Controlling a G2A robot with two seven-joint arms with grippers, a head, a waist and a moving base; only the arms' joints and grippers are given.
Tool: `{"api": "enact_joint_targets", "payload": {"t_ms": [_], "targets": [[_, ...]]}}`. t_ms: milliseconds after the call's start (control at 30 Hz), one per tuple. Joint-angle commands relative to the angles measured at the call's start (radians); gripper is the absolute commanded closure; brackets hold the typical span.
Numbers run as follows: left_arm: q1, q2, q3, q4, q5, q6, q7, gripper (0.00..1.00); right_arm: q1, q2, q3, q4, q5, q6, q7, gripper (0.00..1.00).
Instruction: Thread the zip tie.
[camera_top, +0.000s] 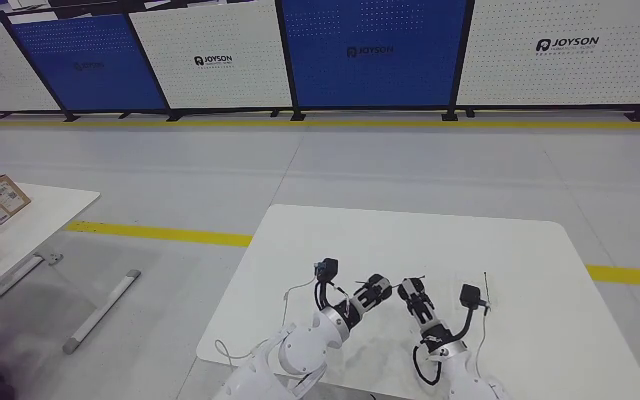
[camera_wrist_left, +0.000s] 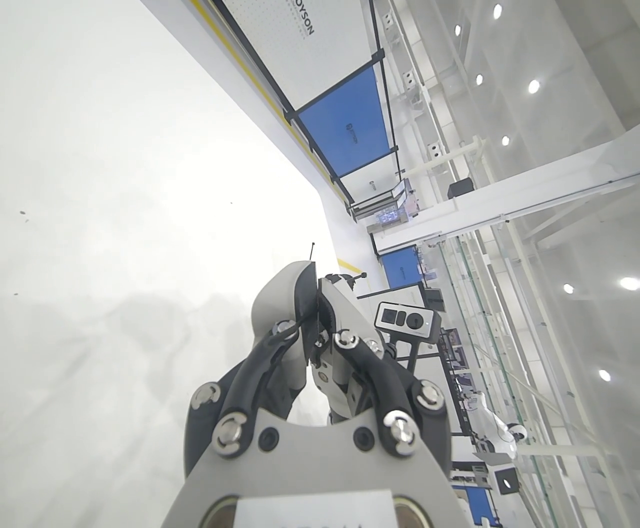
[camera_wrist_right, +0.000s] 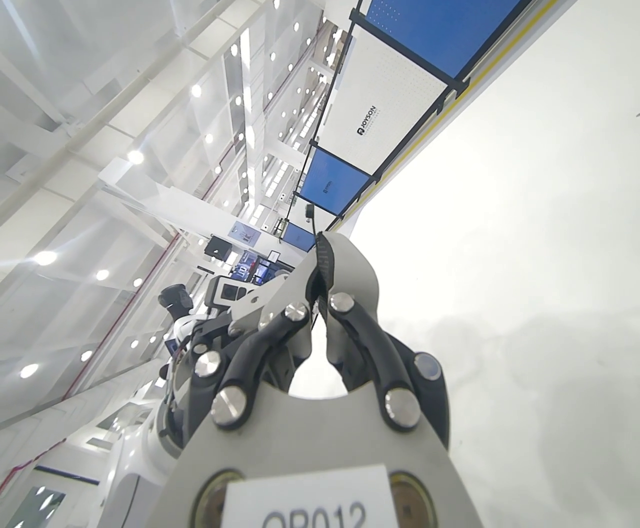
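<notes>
Above the white worktop (camera_top: 420, 235), the right fingers (camera_wrist_right: 350, 270) are pressed together on the black zip tie (camera_wrist_right: 311, 222), and its head end pokes out past their tips. The left fingers (camera_wrist_left: 285, 300) are closed too, pinching a thin black stretch of it. How the tie runs between the two grips is hard to make out.

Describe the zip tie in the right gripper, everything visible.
The zip tie is a thin black strap, plastic by its look, with a small blocky head at its free end. A short length sticks out past the fingertips of the shut right gripper, which pinches it; the rest is hidden. It hangs clear above the white table.
</notes>
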Motion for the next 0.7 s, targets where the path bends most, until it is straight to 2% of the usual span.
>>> {"api": "enact_joint_targets", "payload": {"t_ms": [0, 133, 167, 200, 233, 267, 500, 567, 633, 667], "targets": [[0.001, 0.000, -0.002, -0.001, -0.003, 0.000, -0.004, 1.00, 0.000, 0.000, 0.001, 0.000, 0.003, -0.002, 0.006, 1.00], [0.002, 0.000, -0.004, -0.001, -0.006, 0.005, -0.011, 1.00, -0.001, 0.000, 0.004, 0.000, 0.009, -0.004, 0.004, 1.00], [0.001, 0.000, -0.004, -0.002, -0.006, 0.010, -0.014, 0.94, -0.001, 0.000, 0.006, 0.000, 0.009, -0.004, 0.001, 1.00], [0.000, 0.000, -0.005, -0.003, -0.004, 0.014, -0.017, 0.84, -0.003, 0.001, 0.008, -0.001, 0.008, -0.002, -0.003, 1.00], [0.000, 0.000, -0.006, -0.003, -0.004, 0.015, -0.017, 0.78, -0.004, 0.001, 0.010, -0.003, 0.006, 0.000, -0.007, 1.00], [0.001, 0.000, -0.006, -0.004, -0.004, 0.015, -0.018, 0.76, -0.005, 0.001, 0.011, -0.004, 0.002, 0.005, -0.011, 1.00], [0.001, 0.001, -0.009, -0.004, 0.002, 0.012, -0.026, 0.81, -0.013, 0.000, 0.013, -0.015, -0.010, 0.033, -0.026, 1.00], [0.003, 0.001, -0.010, -0.006, 0.004, 0.010, -0.026, 0.86, -0.013, 0.000, 0.015, -0.016, -0.009, 0.039, -0.025, 1.00], [0.004, 0.001, -0.011, -0.006, 0.005, 0.009, -0.026, 1.00, -0.014, 0.000, 0.015, -0.018, -0.011, 0.042, -0.026, 1.00], [0.004, 0.001, -0.012, -0.007, 0.006, 0.008, -0.025, 1.00, -0.015, 0.000, 0.016, -0.019, -0.013, 0.044, -0.027, 1.00]]}}
